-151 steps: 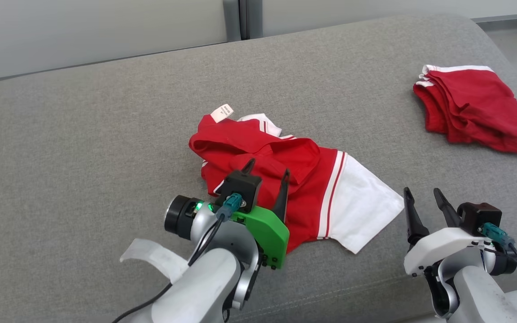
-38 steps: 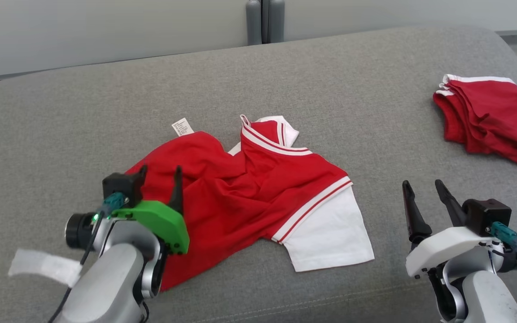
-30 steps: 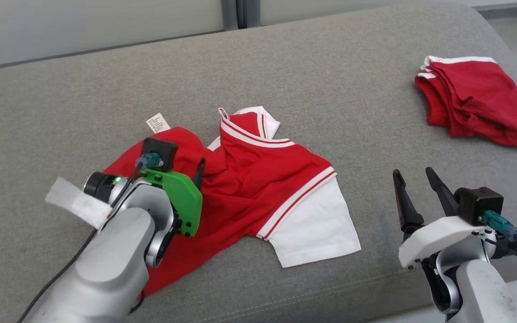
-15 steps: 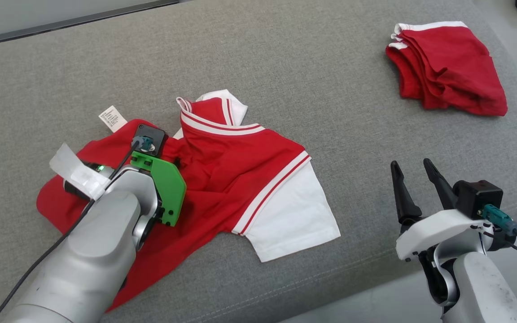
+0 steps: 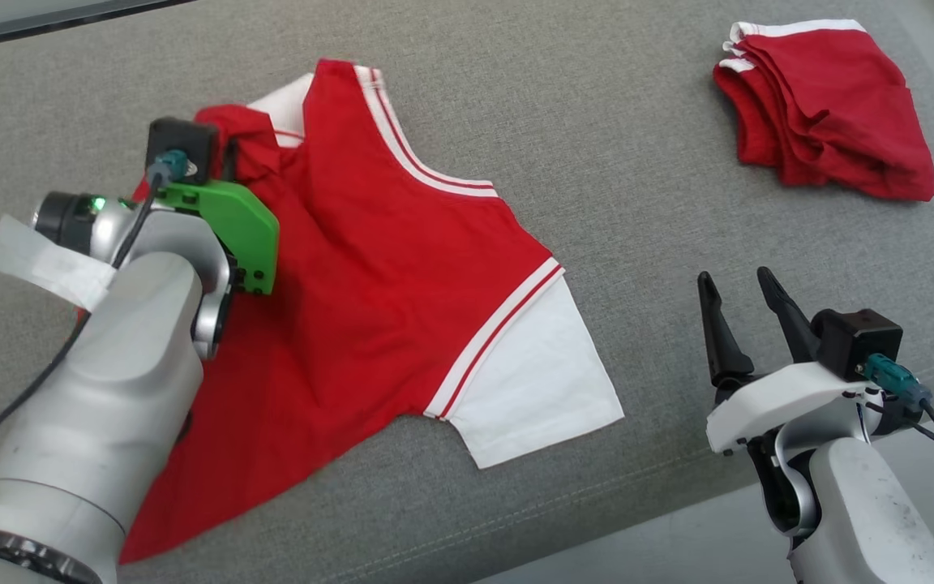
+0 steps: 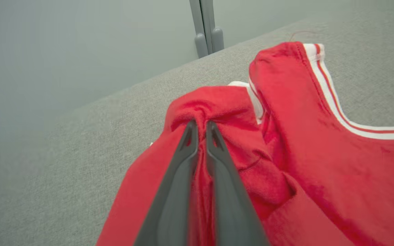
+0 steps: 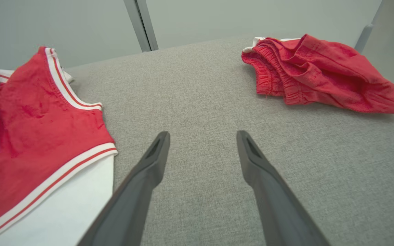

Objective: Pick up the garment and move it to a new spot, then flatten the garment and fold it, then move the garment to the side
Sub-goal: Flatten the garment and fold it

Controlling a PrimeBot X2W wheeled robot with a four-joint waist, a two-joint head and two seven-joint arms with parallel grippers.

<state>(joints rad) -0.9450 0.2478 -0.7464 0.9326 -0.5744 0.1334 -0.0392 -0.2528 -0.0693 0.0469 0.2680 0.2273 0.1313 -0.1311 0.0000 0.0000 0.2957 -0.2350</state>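
One arm is doing the work here. On the left, the left gripper (image 6: 198, 124) has its two dark fingers pressed together on a bunched-up wad of red fabric near the top of the red T-shirt (image 5: 370, 268); looks like the neck or shoulder area, but it's too scrunched to say which. The shirt lies mostly spread on the grey cushion (image 5: 613, 178), left of centre, with the pinched end puckered up and the rest trailing down toward the near edge.

Handling-wise, I'd call this thin jersey: light, totally floppy, not fragile, zero stiffness. A single pinch will just make it drape and twist, so to get it flat you'd want a second hold. The white sleeve (image 5: 532, 389) with its striped seam, sticking out on the right side, seems the obvious spot, or the lower hem.

Further right, the right gripper (image 7: 202, 134) hovers over bare cushion with fingers spread wide, holding nothing, just beside that sleeve. Far right at the back sits a pile of folded red shorts (image 5: 828, 105), well apart from everything.
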